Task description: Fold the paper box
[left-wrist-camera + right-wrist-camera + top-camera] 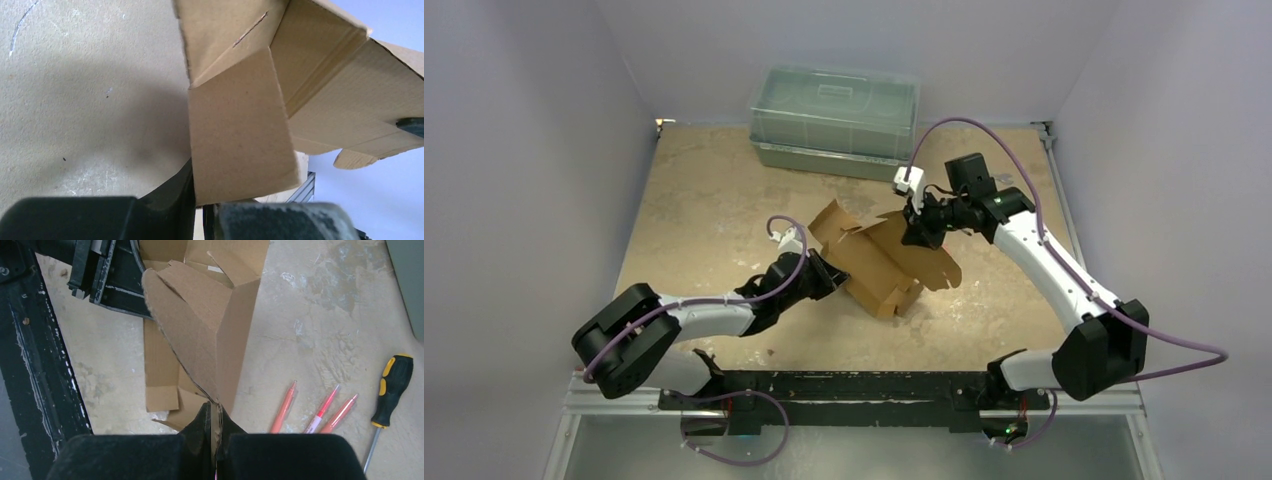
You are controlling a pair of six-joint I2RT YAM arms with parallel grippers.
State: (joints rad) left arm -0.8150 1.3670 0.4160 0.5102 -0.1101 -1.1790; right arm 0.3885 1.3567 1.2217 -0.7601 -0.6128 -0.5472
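Observation:
The paper box (879, 265), plain brown cardboard and partly folded, lies mid-table with its flaps up. My left gripper (829, 272) is at the box's left end. In the left wrist view that gripper (212, 215) is almost shut and empty, with a rectangular flap of the paper box (240, 130) in front of its right finger. My right gripper (916, 232) is at the box's far right side. In the right wrist view this gripper (215, 415) is shut on the edge of a raised scalloped flap of the paper box (200, 315).
A large translucent lidded plastic container (834, 120) stands at the back of the table. The right wrist view shows three red pens (285, 407) and a yellow-and-black screwdriver (392, 390) lying on the table beside the box. A black rail (844, 385) runs along the near edge.

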